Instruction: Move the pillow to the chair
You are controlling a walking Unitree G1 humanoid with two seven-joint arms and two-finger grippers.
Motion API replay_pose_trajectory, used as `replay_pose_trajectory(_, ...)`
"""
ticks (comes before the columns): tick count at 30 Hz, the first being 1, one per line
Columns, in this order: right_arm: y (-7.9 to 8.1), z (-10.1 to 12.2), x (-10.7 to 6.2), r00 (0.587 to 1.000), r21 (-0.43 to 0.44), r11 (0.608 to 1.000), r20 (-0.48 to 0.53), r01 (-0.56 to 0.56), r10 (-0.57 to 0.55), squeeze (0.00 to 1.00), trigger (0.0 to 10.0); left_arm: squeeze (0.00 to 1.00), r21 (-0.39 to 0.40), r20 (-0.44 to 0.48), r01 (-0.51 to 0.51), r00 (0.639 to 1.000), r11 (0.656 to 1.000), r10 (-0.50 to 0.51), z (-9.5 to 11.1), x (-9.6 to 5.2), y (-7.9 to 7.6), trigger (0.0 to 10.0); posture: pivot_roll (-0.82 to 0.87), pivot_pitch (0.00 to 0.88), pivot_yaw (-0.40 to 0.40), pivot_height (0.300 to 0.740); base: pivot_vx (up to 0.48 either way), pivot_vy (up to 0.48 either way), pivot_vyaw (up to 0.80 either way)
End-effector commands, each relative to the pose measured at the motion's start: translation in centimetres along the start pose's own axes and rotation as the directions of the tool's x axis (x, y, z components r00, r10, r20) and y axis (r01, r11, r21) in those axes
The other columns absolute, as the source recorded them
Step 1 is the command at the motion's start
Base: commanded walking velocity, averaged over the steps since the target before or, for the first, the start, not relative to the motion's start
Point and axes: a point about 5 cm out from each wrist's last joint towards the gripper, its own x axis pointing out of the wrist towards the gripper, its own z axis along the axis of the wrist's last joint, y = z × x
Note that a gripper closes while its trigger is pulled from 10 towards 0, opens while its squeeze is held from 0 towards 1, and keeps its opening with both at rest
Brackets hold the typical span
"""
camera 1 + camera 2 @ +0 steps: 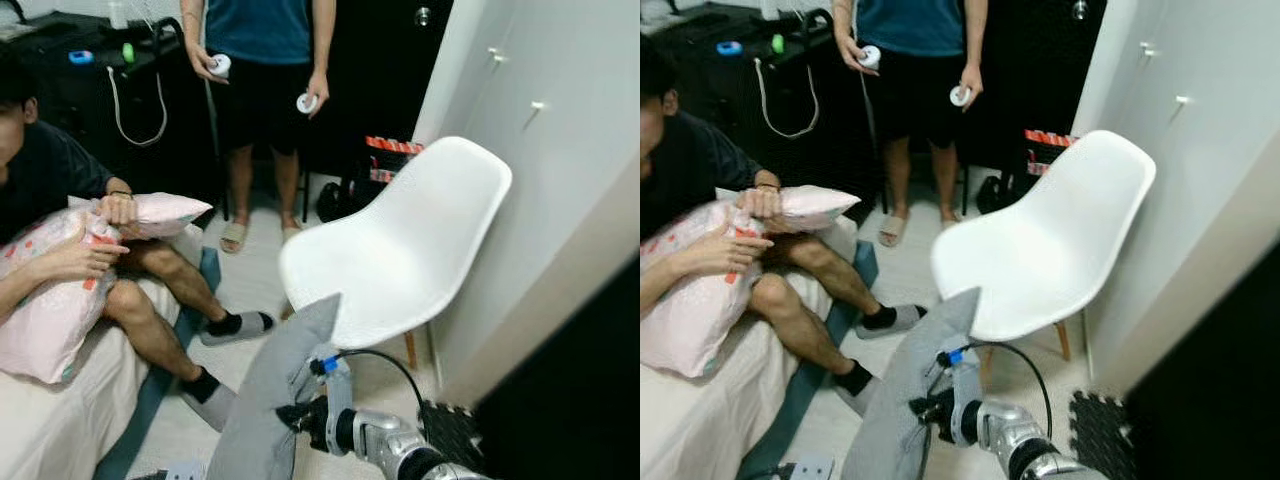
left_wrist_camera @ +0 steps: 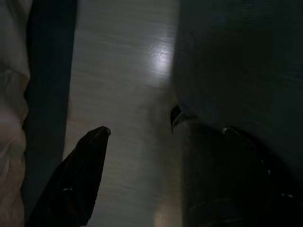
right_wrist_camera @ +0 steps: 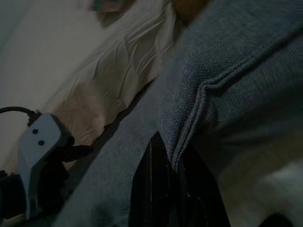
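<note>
A grey pillow [image 1: 272, 395] hangs upright low in front of me, its top corner level with the front rim of the white shell chair [image 1: 400, 250]. My right gripper [image 1: 297, 415] is shut on the pillow's right edge; in the right wrist view a black finger [image 3: 154, 189] pinches the stitched seam of the pillow [image 3: 227, 71]. The chair's seat is bare and stands just behind and to the right of the pillow. In the left wrist view my left gripper [image 2: 139, 126] is open above the pale floor, with the grey pillow [image 2: 236, 61] close beside one finger.
A person sits on the bed [image 1: 50, 420] at the left, hugging a pink pillow [image 1: 50, 300], legs stretched toward me. Another person [image 1: 262, 60] stands behind holding two controllers. White cupboard doors [image 1: 560, 120] line the right side. A black mat [image 1: 445, 430] lies by the chair legs.
</note>
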Motion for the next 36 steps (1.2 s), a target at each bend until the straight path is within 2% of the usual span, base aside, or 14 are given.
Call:
replay_pose_trajectory(1,0.16,1.57,0.29,0.998,-0.053,0.999,0.055,-0.002,0.005,0.00,10.0,0.00,0.003,-0.016,0.014,1.000,1.000,-0.014,-0.39,-0.07,-0.32,10.0,0.07,0.048,-0.069,0.738,0.337,0.000,0.00)
replay_pose_trajectory(12,-0.18,1.82,0.29,0.998,-0.089,0.994,0.044,0.056,-0.053,0.00,10.0,0.00,0.002,-0.018,0.020,1.000,1.000,-0.020,-0.59,-0.14,-0.50,10.0,0.07,0.055,-0.069,0.738,0.340,0.000,0.00)
replay_pose_trajectory(22,-0.44,1.45,0.14,0.997,-0.098,0.992,0.018,0.081,-0.080,0.00,10.0,0.00,0.003,-0.010,0.025,1.000,1.000,-0.025,-0.33,-0.08,-0.73,10.0,0.06,0.058,-0.069,0.738,0.335,0.000,-0.73)
replay_pose_trajectory(25,-0.52,1.43,0.10,0.996,-0.102,0.991,0.015,0.088,-0.087,0.00,10.0,0.00,-0.019,0.001,0.015,1.000,1.000,-0.015,-0.03,-0.02,-0.72,10.0,0.06,0.059,-0.071,0.738,0.000,0.000,-0.73)
replay_pose_trajectory(36,-0.69,1.84,0.04,0.995,-0.108,0.989,0.023,0.098,-0.096,0.00,10.0,0.00,-0.011,-0.001,0.017,1.000,1.000,-0.017,0.05,0.01,-0.80,10.0,0.06,0.059,-0.074,0.738,0.000,0.000,-0.73)
